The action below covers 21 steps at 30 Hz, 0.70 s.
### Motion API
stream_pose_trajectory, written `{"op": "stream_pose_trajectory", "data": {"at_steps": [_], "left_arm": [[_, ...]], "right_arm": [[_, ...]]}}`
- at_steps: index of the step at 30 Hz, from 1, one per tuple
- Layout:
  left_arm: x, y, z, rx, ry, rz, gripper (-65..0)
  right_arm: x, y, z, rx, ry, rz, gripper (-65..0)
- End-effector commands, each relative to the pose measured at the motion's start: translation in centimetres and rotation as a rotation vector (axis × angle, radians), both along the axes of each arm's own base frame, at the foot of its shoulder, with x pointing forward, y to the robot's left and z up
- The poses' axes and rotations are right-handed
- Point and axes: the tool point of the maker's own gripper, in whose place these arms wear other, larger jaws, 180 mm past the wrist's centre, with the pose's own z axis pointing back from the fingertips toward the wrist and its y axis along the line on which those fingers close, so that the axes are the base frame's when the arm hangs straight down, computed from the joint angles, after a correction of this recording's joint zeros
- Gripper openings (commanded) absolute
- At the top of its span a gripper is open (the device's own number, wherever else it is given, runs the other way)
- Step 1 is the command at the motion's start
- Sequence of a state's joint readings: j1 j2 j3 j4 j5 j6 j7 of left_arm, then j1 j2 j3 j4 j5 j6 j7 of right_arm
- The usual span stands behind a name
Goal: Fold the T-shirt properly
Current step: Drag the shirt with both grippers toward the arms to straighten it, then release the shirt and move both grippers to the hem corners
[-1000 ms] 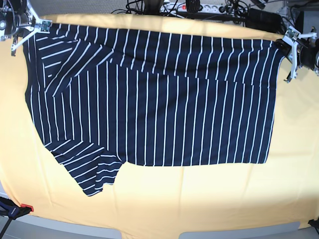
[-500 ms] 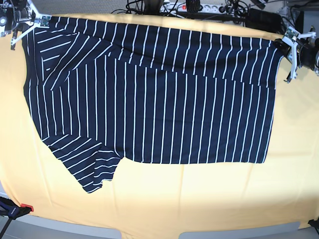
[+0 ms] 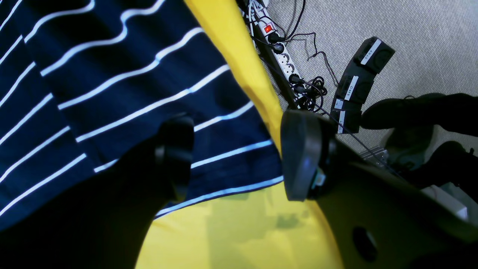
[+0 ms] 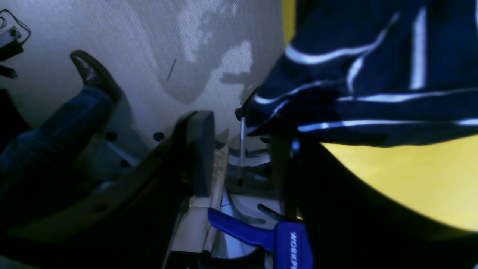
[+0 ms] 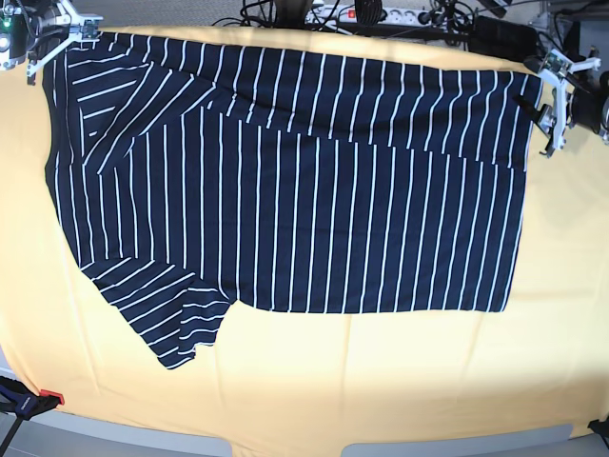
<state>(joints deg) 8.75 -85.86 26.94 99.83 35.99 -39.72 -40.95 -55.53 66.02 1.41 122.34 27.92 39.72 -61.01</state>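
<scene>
T-shirt (image 5: 295, 181) lies flat across the yellow cloth (image 5: 381, 381), long axis running left to right in the base view. One fold looks done: the far edge is turned over onto the body, with a diagonal overlap seam and a sleeve tucked at the top left. The near sleeve (image 5: 166, 319) sticks out at the lower left, not yet folded in

Left gripper (image 3: 235, 157): jaws spread over the shirt's far corner, cloth between them but neither pad touching it, so it's released. Right gripper (image 4: 239, 149): jaws apart at the other far corner near the table edge, shirt hem just beside one finger; blurry, but I don't see a pinch

My read: roughly a third done. Left: near sleeve in, near long edge over, then crosswise folds
</scene>
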Motion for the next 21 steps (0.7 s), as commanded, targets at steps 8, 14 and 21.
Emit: {"op": "stream_pose_trajectory", "data": {"at_steps": [8, 14, 21], "left_arm": [[3.3, -0.9, 3.0, -0.067, -0.076, 0.058, -27.5], [6.2, -2.5, 5.5, -0.172, -0.141, 0.143, -27.5], [12.3, -4.3, 9.2, -0.323, -0.252, 0.431, -27.5]], "right_arm": [[2.3, 5.5, 3.3, 0.146, -0.11, 0.12, -38.0], [8.9, 4.2, 5.9, 0.141, -0.384, -0.012, -38.0], [15.8, 0.9, 11.6, 0.104, -0.766, -0.221, -38.0]]}}
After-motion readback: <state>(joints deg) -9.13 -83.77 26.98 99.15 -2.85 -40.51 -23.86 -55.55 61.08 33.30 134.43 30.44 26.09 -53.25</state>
